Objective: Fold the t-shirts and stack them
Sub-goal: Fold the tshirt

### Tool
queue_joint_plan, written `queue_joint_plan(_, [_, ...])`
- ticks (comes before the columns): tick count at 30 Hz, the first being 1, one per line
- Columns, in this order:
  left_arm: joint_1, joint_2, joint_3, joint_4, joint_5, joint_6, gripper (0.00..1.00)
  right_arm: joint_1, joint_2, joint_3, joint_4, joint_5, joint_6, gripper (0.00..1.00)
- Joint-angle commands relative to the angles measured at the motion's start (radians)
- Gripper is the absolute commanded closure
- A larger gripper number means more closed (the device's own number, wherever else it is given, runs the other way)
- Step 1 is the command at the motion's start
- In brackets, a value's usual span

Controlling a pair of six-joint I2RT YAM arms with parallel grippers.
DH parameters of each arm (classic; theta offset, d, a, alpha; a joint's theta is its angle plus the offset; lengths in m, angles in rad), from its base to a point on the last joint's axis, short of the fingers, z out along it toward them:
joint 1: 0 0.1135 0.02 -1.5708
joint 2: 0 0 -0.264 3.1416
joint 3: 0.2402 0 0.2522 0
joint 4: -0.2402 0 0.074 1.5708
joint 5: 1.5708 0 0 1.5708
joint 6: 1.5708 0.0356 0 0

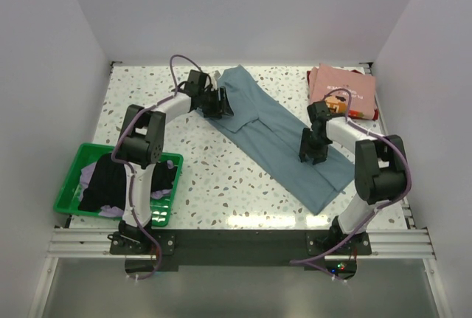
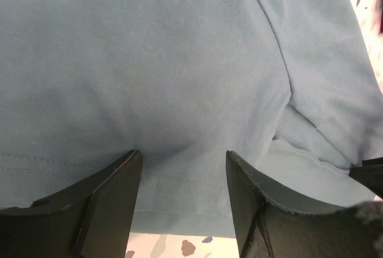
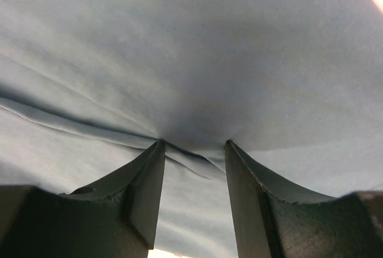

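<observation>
Filling both wrist views is the grey-blue t-shirt [image 1: 284, 137], edges cut off; overhead it lies diagonally across the worktop [image 1: 214, 178]. Part of the green basket [image 1: 70, 178] sits behind the left arm [image 1: 140, 141]. Print on the pink t-shirt [image 1: 341, 85], folded at far right, is unreadable. The left claw [image 2: 182, 156] is spread, tips on cloth by the hem. The right claw [image 3: 192, 144] is spread narrower, tips pressing a crease. Basket holds the black t-shirt [image 1: 107, 178] and lavender t-shirt [image 1: 87, 178], crumpled.

Left pincer [image 1: 214, 103] jaws apart, arm stretched forward; right pincer [image 1: 310, 153] jaws apart, pointing down.
</observation>
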Motion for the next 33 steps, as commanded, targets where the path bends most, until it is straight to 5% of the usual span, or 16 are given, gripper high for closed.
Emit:
queue_joint_plan(1, [0.000, 0.034, -0.040, -0.059, -0.040, 0.032, 0.36, -0.005, 0.046, 0.017, 0.021, -0.036, -0.031, 0.52])
queue_joint_plan(17, [0.005, 0.209, 0.209, -0.141, -0.129, 0.132, 0.36, 0.034, -0.030, -0.140, -0.042, -0.281, 0.052, 0.56])
queue_joint_plan(33, [0.005, 0.364, 0.418, -0.122, -0.067, 0.249, 0.34, 0.405, 0.055, -0.011, 0.007, -0.318, 0.296, 0.56])
